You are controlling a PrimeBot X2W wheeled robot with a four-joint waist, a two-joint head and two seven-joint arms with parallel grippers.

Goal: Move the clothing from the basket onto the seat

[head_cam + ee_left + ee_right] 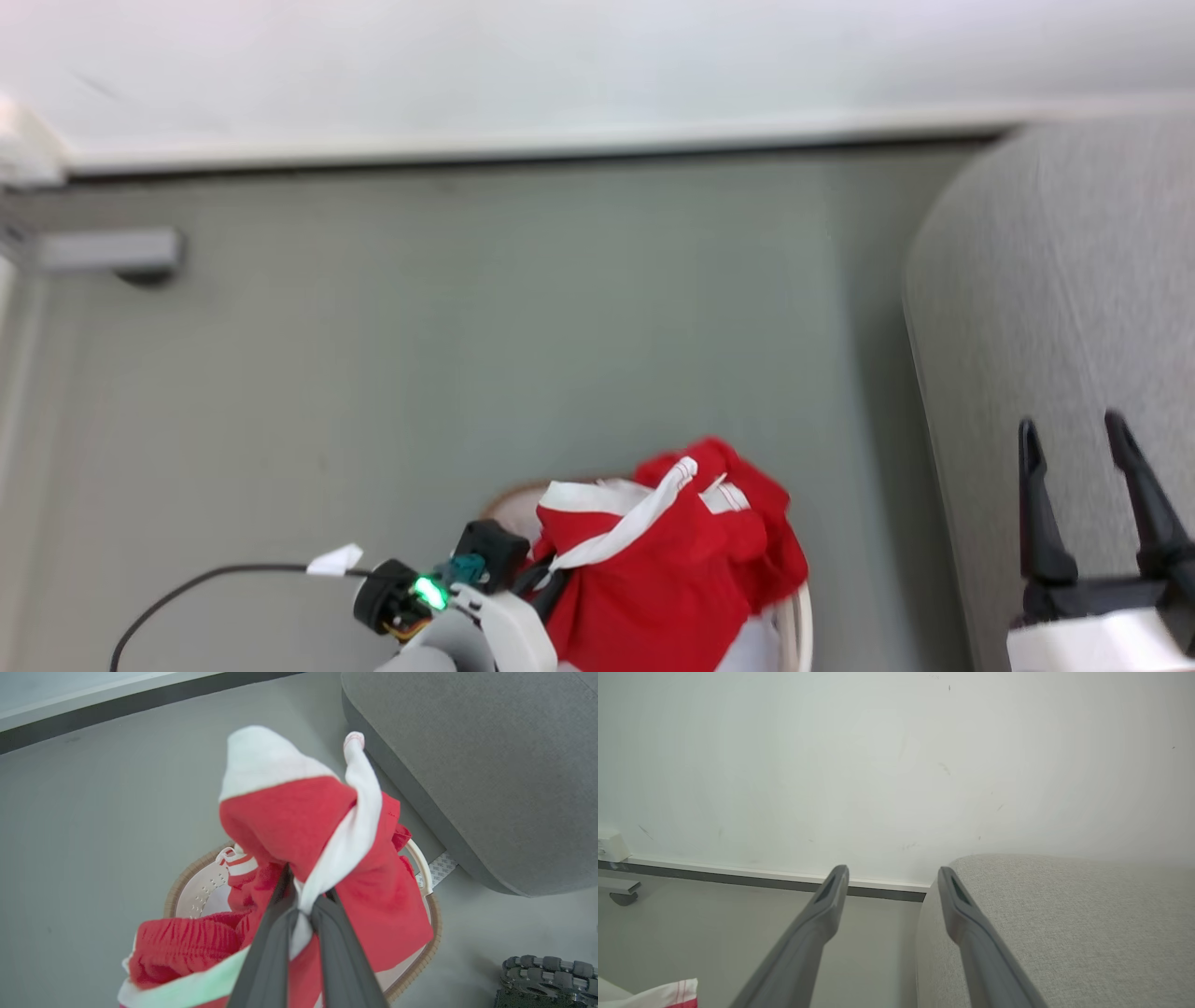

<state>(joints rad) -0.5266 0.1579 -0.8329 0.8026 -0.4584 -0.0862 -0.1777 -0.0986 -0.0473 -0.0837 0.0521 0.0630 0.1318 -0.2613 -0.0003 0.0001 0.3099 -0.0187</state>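
- A plain pale wall (560, 56) runs down to a white skirting board (523, 145), and below it the smooth grey-green floor (467, 355) lies open. It looks hard and even, an easy surface for a wheeled machine.
- The seat (1074, 280), a light grey fabric sofa with rounded edges, fills the robot's right side. The basket (423, 861) stands on the floor near its corner, so the carry looks short.
- The left gripper (306, 889) reaches into the basket with its two dark fingers (271, 947) drawn together on the clothing (672, 569), clamped on a white band where the red cloth bunches.
- My guess is the band was chosen because it gathers into a ridge that thin fingers can pinch, where flat cloth would slip.
- The pinched bunch stands proud of the brown rim while its lower folds hang inside the basket. A gathered red piece (187, 942) lies lower in it, so none of the load is on the seat yet.
- The right gripper (1070, 427) hangs over the seat's edge with its fingers (831, 896) spread wide and nothing between them, perhaps kept clear of the left arm's path.
- Loose cloth could snag on the rim when raised.
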